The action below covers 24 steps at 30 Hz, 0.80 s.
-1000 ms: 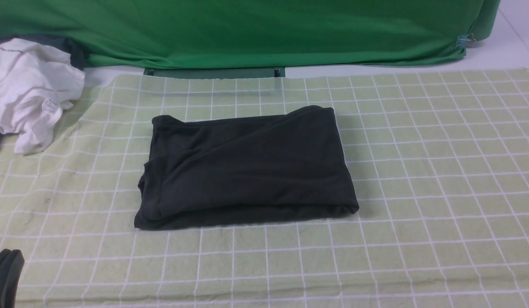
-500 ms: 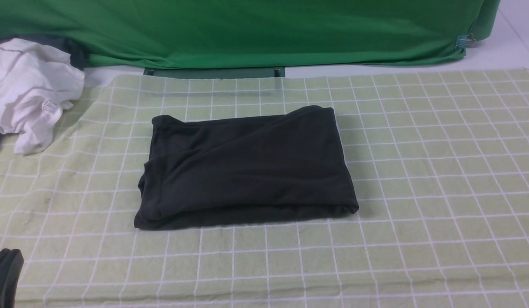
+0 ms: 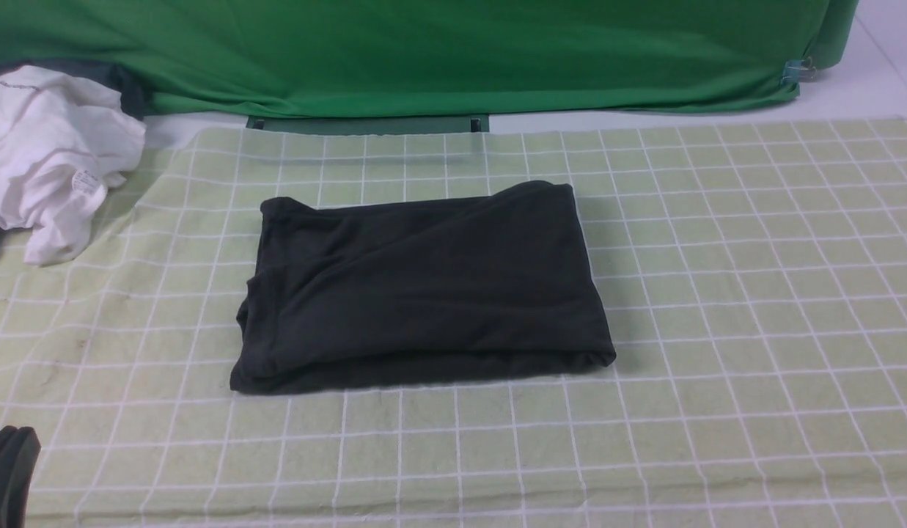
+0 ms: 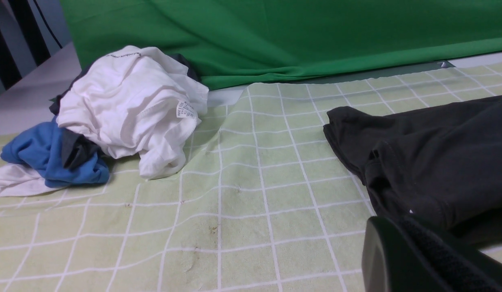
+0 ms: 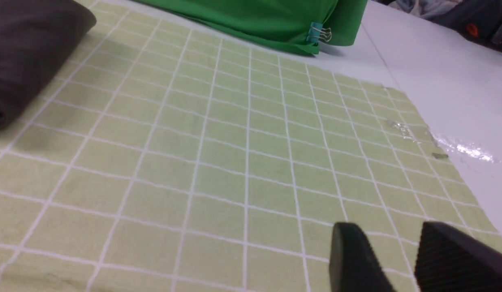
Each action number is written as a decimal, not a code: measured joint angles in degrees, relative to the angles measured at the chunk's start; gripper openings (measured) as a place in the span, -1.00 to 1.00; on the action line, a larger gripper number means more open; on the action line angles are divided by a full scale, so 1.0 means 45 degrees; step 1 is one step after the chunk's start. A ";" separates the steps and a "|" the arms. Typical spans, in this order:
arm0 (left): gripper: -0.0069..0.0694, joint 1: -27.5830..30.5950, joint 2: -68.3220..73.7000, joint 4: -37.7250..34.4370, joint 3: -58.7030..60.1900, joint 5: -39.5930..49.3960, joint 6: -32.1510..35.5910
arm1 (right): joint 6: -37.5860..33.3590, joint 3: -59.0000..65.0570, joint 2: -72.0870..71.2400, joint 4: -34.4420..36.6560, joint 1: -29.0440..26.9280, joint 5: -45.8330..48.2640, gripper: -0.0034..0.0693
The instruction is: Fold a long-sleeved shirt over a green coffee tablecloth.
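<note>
The folded shirt (image 3: 422,286) has not moved: it lies mid-frame on the tablecloth (image 3: 754,293). Left gripper (image 3: 9,469) closed, right gripper (image 5: 391,259) parted, both empty; keep clear.

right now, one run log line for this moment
shirt: folded, flat on tablecloth | left claw: shut, empty | right claw: open, empty, off shirt
</note>
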 joint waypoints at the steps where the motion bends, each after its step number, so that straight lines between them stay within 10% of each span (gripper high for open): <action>1: -0.78 0.0000 0.0000 0.0000 0.0000 0.0000 0.0000 | 0.0028 0.0000 0.0000 0.0000 0.0000 0.0000 -0.25; 24: -0.78 0.0013 0.0000 0.0000 0.0000 0.0000 -0.0016 | 0.0132 0.0000 0.0000 -0.0010 0.0000 0.0000 -0.24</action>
